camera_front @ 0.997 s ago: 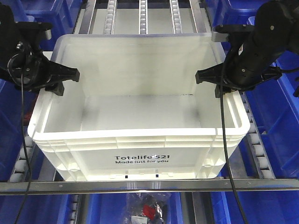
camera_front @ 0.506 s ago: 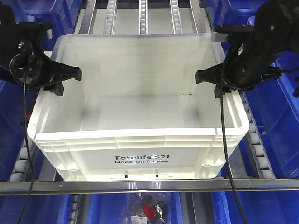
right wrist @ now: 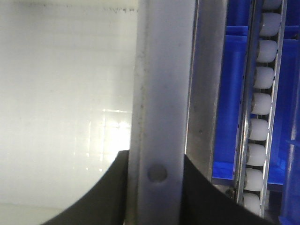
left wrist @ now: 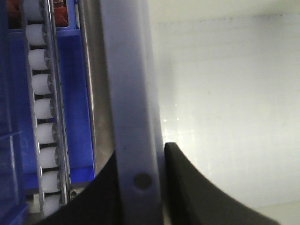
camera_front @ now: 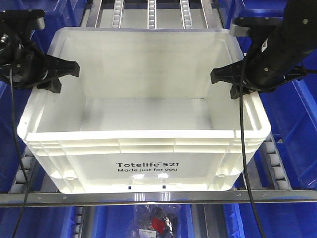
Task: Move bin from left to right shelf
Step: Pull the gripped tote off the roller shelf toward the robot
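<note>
The white bin [camera_front: 146,148], printed "Totelife 521", sits between my two arms over the roller shelf and is empty inside. My left gripper [camera_front: 63,74] is shut on the bin's left wall rim. In the left wrist view its black fingers [left wrist: 187,187] clamp the rim [left wrist: 131,93] from both sides. My right gripper [camera_front: 227,79] is shut on the right wall rim. In the right wrist view its fingers [right wrist: 105,192] press both sides of the rim [right wrist: 161,93].
Blue plastic bins stand on the left [camera_front: 7,148] and the right [camera_front: 297,134]. Roller tracks [camera_front: 151,12] run behind the bin. A metal rail [camera_front: 158,197] crosses in front, with a bag holding a red item [camera_front: 157,224] below it.
The bin has risen toward the camera and looks larger. Both grippers have moved up with it, still clamped on its side rims.
</note>
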Available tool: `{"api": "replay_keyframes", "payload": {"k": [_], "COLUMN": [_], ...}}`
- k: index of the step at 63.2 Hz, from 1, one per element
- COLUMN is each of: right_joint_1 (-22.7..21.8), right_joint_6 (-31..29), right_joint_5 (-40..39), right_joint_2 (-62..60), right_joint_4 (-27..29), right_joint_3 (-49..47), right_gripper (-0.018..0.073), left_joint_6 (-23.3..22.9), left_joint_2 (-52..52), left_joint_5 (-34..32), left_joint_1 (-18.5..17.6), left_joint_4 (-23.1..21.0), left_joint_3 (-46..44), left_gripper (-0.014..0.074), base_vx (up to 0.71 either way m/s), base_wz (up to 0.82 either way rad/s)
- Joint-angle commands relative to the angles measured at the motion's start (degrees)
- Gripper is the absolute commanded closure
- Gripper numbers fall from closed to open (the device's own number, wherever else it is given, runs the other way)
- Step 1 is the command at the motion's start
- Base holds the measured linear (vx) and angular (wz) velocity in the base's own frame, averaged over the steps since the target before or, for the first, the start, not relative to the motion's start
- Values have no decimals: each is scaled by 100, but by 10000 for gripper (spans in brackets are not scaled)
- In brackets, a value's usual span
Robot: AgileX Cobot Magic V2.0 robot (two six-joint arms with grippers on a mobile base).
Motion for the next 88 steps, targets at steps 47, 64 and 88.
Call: {"api": "replay_keyframes", "payload": {"k": [47, 64, 88], "right_joint_1": [-36, -36, -36], "right_joint_6": [-46, -46, -46], "right_joint_5": [-573, -572, -521], "right_joint_2": [-921, -951, -951], "right_joint_4": [-177, -177, -177], "right_joint_3": [-212, -212, -212], "right_gripper": [503, 503, 503], "left_joint_6": [65, 65, 65], "left_joint_2": [-788, -921, -933], "left_joint_5": [-351, -377, -370], "left_joint_1": [17, 17, 17], "left_joint_4": [88, 88, 93], "left_joint_3": [-190, -190, -190], "left_gripper": [488, 488, 488], "base_vx": [0, 0, 0], "base_wz": [0, 0, 0]}}
